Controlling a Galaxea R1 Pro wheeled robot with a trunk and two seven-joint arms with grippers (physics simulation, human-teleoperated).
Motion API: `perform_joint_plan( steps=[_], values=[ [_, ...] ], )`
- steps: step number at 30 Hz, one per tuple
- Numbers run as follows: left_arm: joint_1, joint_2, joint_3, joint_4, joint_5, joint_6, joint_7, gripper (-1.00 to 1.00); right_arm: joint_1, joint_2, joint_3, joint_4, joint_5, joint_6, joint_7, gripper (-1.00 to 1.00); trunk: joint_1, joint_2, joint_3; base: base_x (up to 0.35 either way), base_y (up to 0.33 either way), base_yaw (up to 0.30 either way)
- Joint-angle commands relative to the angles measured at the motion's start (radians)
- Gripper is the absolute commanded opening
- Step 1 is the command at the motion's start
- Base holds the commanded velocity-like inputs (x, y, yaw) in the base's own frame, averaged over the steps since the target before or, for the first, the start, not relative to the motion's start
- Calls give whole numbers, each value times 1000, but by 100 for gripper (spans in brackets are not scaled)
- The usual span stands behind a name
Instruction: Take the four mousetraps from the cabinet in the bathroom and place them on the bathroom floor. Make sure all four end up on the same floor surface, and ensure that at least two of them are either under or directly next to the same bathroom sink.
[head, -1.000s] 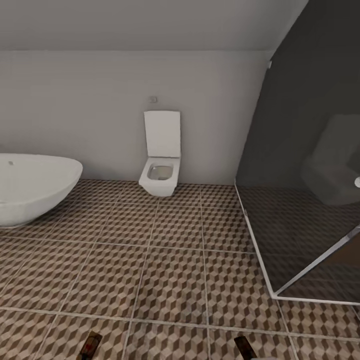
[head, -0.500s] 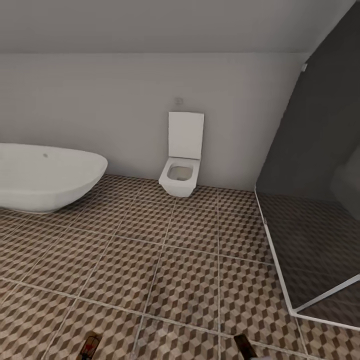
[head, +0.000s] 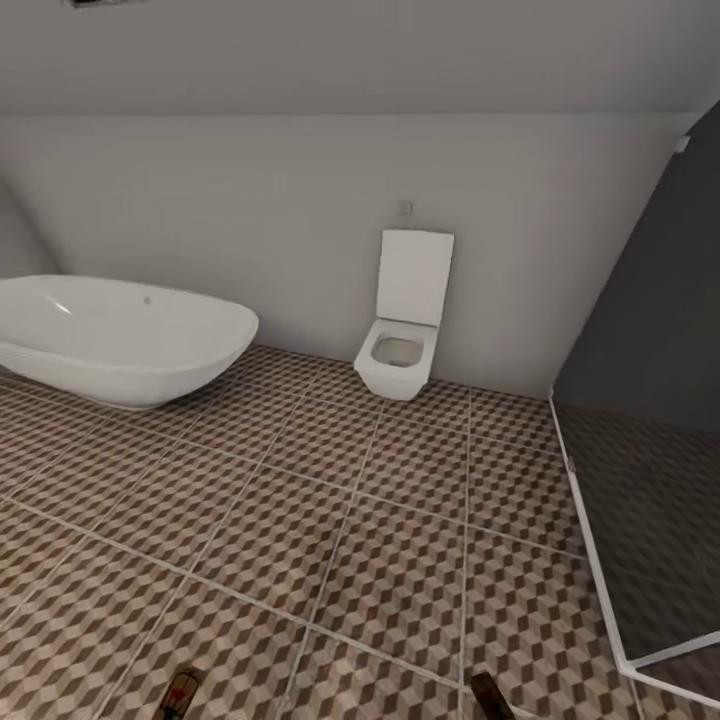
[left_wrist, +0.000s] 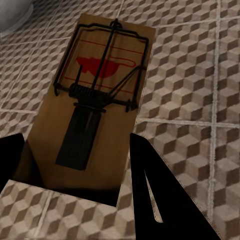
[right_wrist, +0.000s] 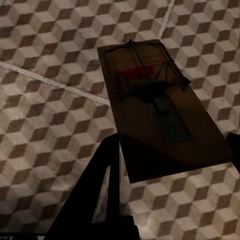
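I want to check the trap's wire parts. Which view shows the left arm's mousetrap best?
The left wrist view: the mousetrap lies large between the jaws, its wire, spring and red spot sharp. The head view shows just its tip at the bottom edge. The right wrist view shows the other mousetrap, darker.

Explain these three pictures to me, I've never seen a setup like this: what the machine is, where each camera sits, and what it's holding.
It's a simulated wheeled robot with two arms. The big picture comes from its head camera: a bathroom with a patterned tile floor, a bathtub, a toilet and a dark shower enclosure. The other two come from cameras near each gripper. The left gripper holds one mousetrap above the tiles; the right gripper holds another mousetrap.
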Motion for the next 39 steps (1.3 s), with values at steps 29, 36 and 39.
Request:
perform_joint_plan(
  steps=[29, 36, 39],
  values=[
    [-1, -1, -8, 2, 1, -1, 11, -100, 0, 1, -4, 0, 8, -3, 0, -100, 0, 0, 24, 0, 0, 255],
    [-1, -1, -8, 2, 0, -1, 11, -100, 0, 1, -4, 0, 8, -3, 0, -100, 0, 0, 30, 0, 0, 258],
    [-1, -1, -8, 2, 0, -1, 11, -100, 0, 1, -4, 0, 8, -3, 0, -100, 0, 0, 32, 0, 0, 261]
  ],
)
